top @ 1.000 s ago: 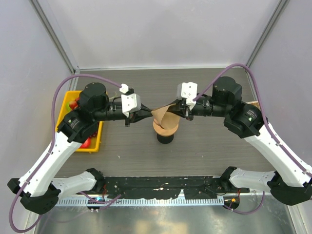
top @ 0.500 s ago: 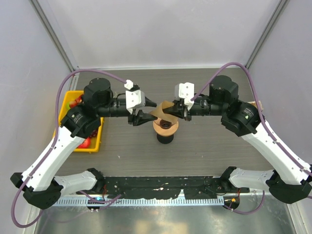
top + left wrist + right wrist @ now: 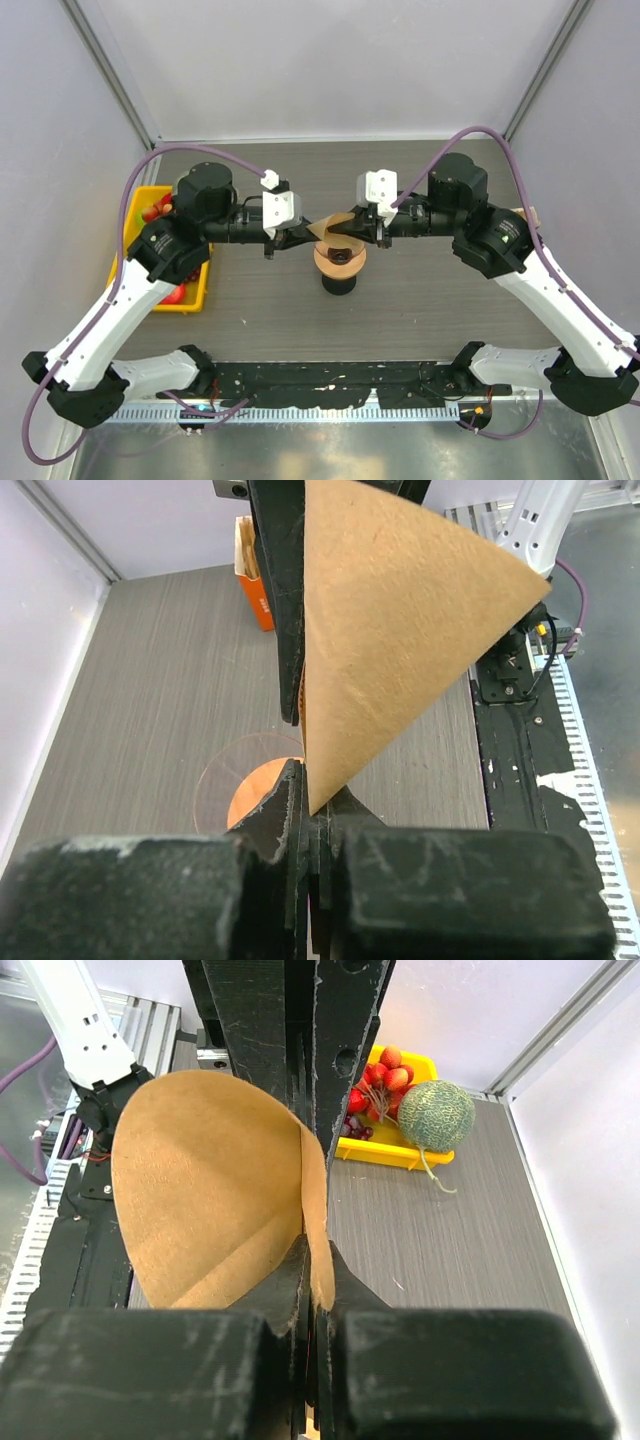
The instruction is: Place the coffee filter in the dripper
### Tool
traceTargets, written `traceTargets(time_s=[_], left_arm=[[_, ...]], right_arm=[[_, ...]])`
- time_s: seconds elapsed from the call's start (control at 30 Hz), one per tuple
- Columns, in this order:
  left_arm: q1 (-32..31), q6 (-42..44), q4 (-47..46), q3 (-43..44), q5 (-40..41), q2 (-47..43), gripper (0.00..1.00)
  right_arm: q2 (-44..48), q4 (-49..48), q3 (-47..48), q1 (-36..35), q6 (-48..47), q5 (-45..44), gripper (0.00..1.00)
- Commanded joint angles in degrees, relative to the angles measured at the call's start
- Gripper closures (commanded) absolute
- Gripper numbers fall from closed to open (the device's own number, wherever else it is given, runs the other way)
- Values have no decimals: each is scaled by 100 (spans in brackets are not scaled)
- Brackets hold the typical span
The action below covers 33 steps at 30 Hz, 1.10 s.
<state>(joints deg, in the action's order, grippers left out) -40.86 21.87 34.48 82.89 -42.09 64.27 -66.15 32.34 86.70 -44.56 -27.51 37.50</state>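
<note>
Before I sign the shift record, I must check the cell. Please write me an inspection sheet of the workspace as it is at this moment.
surface: grey wood-grain table; no spill seen.
job's things: coffee filter held in the air over the dripper, not yet inside; dripper stands on a dark base.
clutter: yellow tray with red fruit, melon by it; orange box on the other side.
grippers: left gripper and right gripper, fingers shut on opposite edges of the coffee filter.
cables: purple cables loop over both arms, away from the filter.
surroundings: white walls; nothing else seen.
</note>
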Motion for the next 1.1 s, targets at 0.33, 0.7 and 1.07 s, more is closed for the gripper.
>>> traceTargets(time_s=[0.33, 0.7, 1.07], left_arm=[[675, -1403, -1504, -502, -616, -398, 100], [957, -3346, -3412, -581, -1056, -170, 100], [948, -3760, -3624, -581, -1100, -90, 100]], right_arm=[[-118, 475, 1148, 878, 887, 697, 11], [146, -991, 269, 887, 2232, 733, 4], [-12, -2029, 128, 878, 2733, 733, 31]])
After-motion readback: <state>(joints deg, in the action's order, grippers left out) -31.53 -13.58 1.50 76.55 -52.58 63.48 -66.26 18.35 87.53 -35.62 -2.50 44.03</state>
